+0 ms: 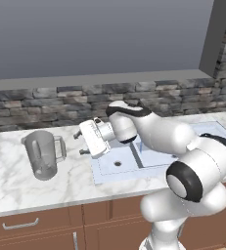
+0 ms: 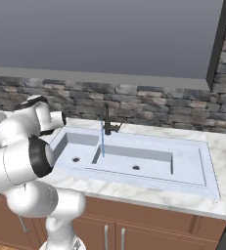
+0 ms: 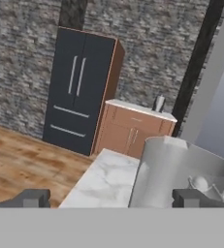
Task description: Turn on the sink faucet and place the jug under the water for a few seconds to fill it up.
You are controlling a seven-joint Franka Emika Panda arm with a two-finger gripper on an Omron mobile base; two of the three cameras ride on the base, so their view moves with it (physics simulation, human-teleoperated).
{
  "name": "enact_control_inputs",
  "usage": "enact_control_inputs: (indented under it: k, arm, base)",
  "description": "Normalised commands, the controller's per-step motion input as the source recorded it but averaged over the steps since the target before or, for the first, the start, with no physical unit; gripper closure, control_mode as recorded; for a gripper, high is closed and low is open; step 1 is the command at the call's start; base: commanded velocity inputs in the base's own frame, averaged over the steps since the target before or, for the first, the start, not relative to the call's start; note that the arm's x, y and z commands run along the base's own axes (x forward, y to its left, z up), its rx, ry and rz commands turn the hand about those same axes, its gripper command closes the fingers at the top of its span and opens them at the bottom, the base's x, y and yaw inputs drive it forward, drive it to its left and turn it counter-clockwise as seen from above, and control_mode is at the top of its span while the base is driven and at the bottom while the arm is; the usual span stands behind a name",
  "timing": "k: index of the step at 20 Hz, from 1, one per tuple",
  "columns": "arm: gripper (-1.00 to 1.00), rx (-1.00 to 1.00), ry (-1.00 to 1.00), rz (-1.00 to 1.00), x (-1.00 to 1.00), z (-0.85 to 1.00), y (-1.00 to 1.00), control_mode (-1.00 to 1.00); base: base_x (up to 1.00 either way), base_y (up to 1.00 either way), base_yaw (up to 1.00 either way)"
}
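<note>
marble counter [image 1: 16, 180] | arm bent low, fingers [image 1: 78, 135] spread, aimed sideways at jug [image 1: 42, 154]

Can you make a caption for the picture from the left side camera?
Robot's open hand reaches toward the grey jug standing beside the sink.

Counter [image 1: 16, 180]: white marble with grey veins, over brown cabinets.
Jug [image 1: 42, 154]: stands upright on the counter, left of the sink, handle to the right.
Sink [image 2: 148, 171]: double basin set into the counter.
</note>
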Motion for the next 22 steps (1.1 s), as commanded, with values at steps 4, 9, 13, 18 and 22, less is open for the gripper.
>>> enact_control_inputs:
  k: [4, 9, 13, 18, 22]
  arm:
    - [-1.0, 0.03, 0.04, -0.02, 0.04, -0.04, 0.0, -1.0]
    - [-1.0, 0.0, 0.02, -0.04, 0.0, -0.07, 0.04, -1.0]
    - [-1.0, 0.0, 0.04, -0.05, 0.0, -0.05, 0.18, -1.0]
    - [-1.0, 0.0, 0.08, -0.07, 0.01, -0.03, 0.12, -1.0]
    - [-1.0, 0.0, 0.1, -0.11, 0.13, -0.04, 0.0, -1.0]
  base:
    - [0.0, 0.0, 0.0]
    - [0.0, 0.0, 0.0]
    - [0.0, 0.0, 0.0]
    - [0.0, 0.0, 0.0]
    - [0.0, 0.0, 0.0]
